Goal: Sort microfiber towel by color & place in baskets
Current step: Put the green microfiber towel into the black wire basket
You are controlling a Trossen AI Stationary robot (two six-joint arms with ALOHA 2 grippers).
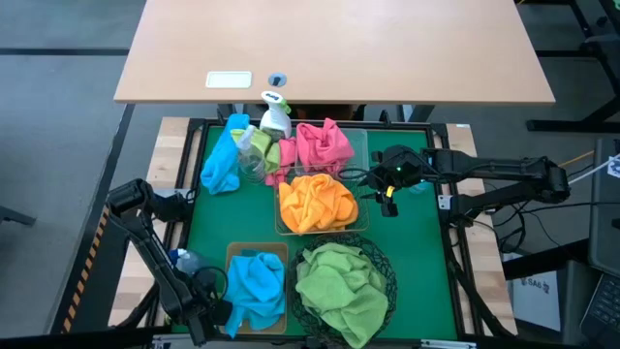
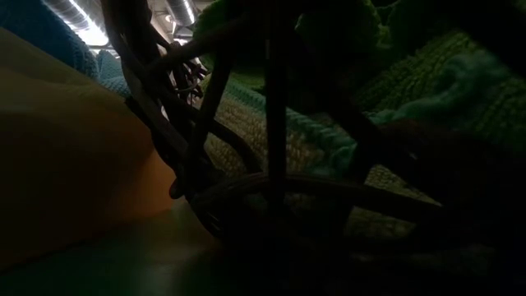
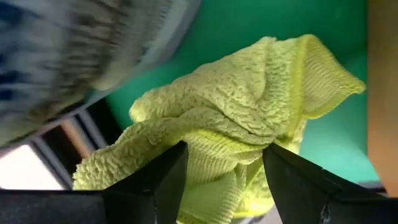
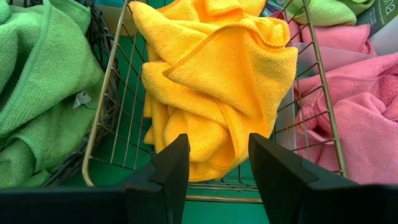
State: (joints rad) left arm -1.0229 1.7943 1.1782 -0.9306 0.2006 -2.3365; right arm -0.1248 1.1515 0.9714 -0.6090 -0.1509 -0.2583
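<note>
Right wrist view: orange towel (image 4: 217,81) beyond hand (image 4: 219,168).

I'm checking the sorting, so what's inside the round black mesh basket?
The round black mesh basket holds crumpled green towels that fill it. Anything beneath them, and the basket's bottom, is covered.

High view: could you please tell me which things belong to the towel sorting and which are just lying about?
Job: orange towel, pink towel, green towel, binned blue towel, loose blue towel, black basket.
Lying about: spray bottle, white card.
</note>
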